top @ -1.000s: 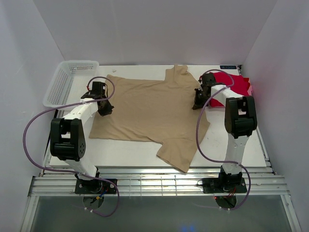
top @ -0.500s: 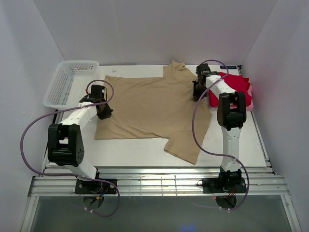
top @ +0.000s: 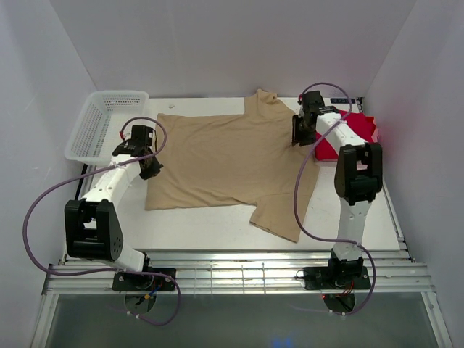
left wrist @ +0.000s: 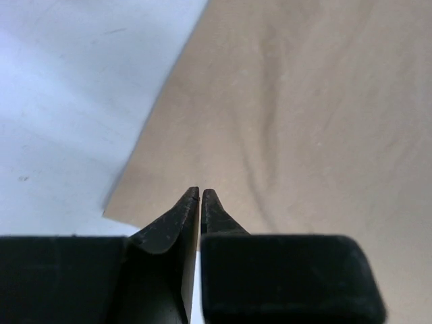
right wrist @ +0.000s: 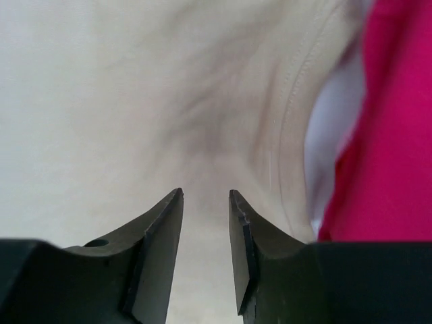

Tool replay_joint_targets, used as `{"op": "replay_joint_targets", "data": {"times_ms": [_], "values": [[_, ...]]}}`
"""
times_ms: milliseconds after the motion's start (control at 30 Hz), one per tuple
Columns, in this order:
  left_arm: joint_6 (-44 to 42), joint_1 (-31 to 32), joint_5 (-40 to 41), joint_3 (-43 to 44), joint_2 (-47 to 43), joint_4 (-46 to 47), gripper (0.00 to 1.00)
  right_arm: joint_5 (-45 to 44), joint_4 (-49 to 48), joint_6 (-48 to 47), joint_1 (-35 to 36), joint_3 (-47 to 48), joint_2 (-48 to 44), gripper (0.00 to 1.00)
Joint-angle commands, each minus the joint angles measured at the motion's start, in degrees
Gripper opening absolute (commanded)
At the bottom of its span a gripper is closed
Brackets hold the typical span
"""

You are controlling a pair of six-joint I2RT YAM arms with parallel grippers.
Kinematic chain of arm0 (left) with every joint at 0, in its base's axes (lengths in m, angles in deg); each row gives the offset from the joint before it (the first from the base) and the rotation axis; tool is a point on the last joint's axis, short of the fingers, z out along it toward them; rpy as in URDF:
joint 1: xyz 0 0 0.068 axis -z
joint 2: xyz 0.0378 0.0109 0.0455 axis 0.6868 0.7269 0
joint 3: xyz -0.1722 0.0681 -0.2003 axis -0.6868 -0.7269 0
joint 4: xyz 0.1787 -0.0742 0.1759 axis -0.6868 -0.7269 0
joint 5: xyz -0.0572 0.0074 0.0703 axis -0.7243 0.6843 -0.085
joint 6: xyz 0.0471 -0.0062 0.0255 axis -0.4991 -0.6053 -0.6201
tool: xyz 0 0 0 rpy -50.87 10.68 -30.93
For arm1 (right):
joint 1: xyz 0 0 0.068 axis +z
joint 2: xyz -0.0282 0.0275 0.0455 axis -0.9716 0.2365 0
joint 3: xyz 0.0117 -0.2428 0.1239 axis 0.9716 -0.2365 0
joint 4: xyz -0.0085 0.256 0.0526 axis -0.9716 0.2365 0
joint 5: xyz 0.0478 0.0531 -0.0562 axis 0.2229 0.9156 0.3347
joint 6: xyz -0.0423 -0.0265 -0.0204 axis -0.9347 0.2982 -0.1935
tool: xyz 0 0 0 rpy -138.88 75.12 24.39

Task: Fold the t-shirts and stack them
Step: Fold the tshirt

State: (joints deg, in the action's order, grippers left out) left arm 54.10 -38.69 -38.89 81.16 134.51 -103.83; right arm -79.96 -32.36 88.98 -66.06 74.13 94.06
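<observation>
Robot test cell, lab-type: plain white enclosure walls [top: 217,43], white table [top: 203,225], aluminium rail frame [top: 239,279] carrying two bolted arms with looped cabling.

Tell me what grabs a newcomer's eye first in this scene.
The tan t-shirt spread flat across the middle of the table dominates. The bright red t-shirt folded at the far right edge stands out next, then the white mesh basket at the far left corner.
</observation>
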Motion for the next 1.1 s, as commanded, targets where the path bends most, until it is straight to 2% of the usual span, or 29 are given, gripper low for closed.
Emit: {"op": "replay_joint_targets", "data": {"times_ms": [0, 67, 133, 267, 400, 567, 633, 767, 800, 833, 1067], "values": [[0.23, -0.12, 5.66, 2.63, -1.13, -11.01, 0.18, 3.10, -2.27, 0.21, 0.46, -0.70, -12.78, 0.42], [1.72, -0.03, 5.48, 2.28, 1.58, -14.46, 0.27, 3.30, 1.76, 0.56, 1.95, -4.37, -17.33, 0.43], [3.22, -0.03, 4.87, 1.31, 3.79, -18.77, 0.28, 2.08, 3.89, 1.09, 4.83, -8.34, -20.51, 0.42], [8.40, -0.12, 3.64, -5.70, 6.53, -20.28, 0.21, -2.85, 4.60, 3.37, 11.61, -23.69, -30.60, 0.42], [11.30, -0.03, 4.42, -8.79, 2.16, -20.28, 0.18, -5.22, 5.74, 7.06, 16.63, -32.06, -36.77, 0.41], [12.80, -0.03, 7.33, -8.71, -2.26, -20.19, 0.21, -4.61, 5.30, 9.35, 18.74, -38.14, -42.92, 0.45], [13.33, -0.03, 6.80, -8.97, -3.75, -18.36, 0.25, -4.44, 5.13, 9.35, 19.00, -40.42, -43.72, 0.53], [14.82, -0.03, 6.36, -9.68, -5.86, -15.19, 0.29, -4.97, 5.92, 10.14, 19.18, -43.07, -45.04, 0.54], [15.35, -0.03, 6.88, -9.85, -5.61, -15.01, 0.36, -4.62, 5.92, 10.32, 19.18, -43.68, -45.31, 0.54], [16.14, -0.03, 7.41, -10.20, -4.65, -15.01, 0.39, -4.26, 5.57, 10.58, 19.18, -44.91, -46.01, 0.54], [17.29, -0.03, 9.44, -12.40, -1.21, -10.97, 0.49, 0.57, 3.72, 12.96, 19.53, -47.73, -49.26, 0.54]]}}
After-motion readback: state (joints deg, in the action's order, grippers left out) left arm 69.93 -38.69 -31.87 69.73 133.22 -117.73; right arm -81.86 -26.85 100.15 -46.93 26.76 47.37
